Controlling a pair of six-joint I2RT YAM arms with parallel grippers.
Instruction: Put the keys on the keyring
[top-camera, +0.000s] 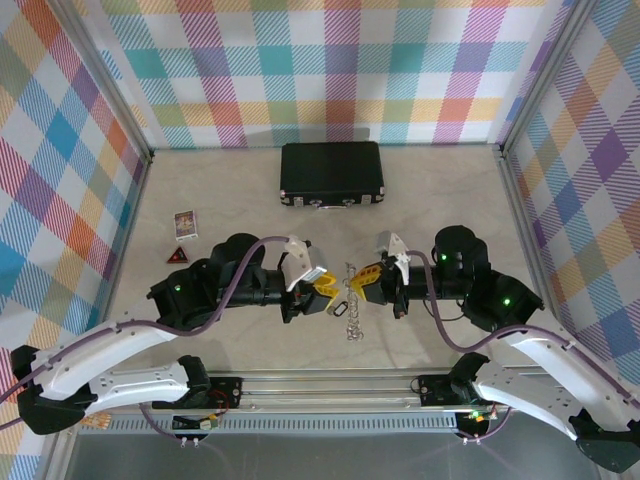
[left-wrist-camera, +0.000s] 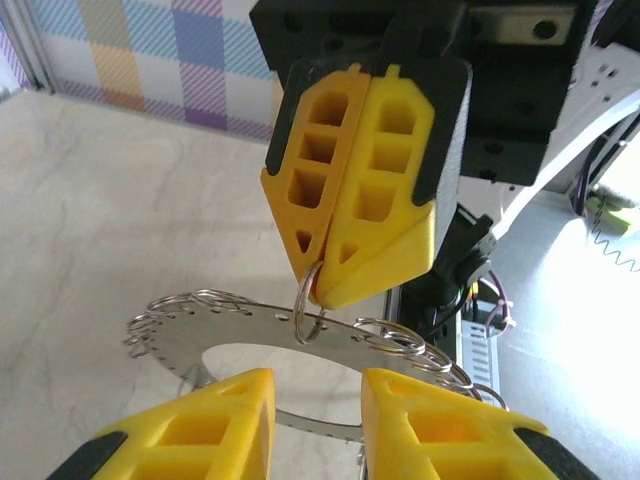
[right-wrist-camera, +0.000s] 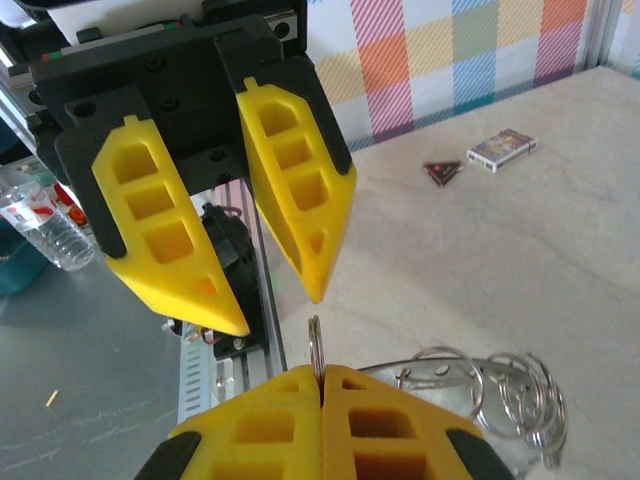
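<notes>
Plaid walls enclose the beige counter (top-camera: 230, 190); above it, the right tool (top-camera: 366, 283) is clenched on the keyring (left-wrist-camera: 299, 305); the keys (left-wrist-camera: 250, 322) hang beneath, nearest the released left tool (top-camera: 324, 288), which faces them from the left.

- The top of the small thin oval metal keyring (left-wrist-camera: 308, 308) is buried between the closed yellow fingers (left-wrist-camera: 385, 170) of the right end effector (left-wrist-camera: 318, 288).
- The near arc of the flat silvery wreath of keys (left-wrist-camera: 240, 320) runs out of sight behind the left end effector (left-wrist-camera: 315, 385), whose own fingers are cut off by the bottom edge.
- From the right wrist, the keyring's lower part is hidden in that end effector's grip, and the keys just right of it are cut by the bottom edge.
- From above, the single keys hanging between the two end effectors are too small to tell apart.
</notes>
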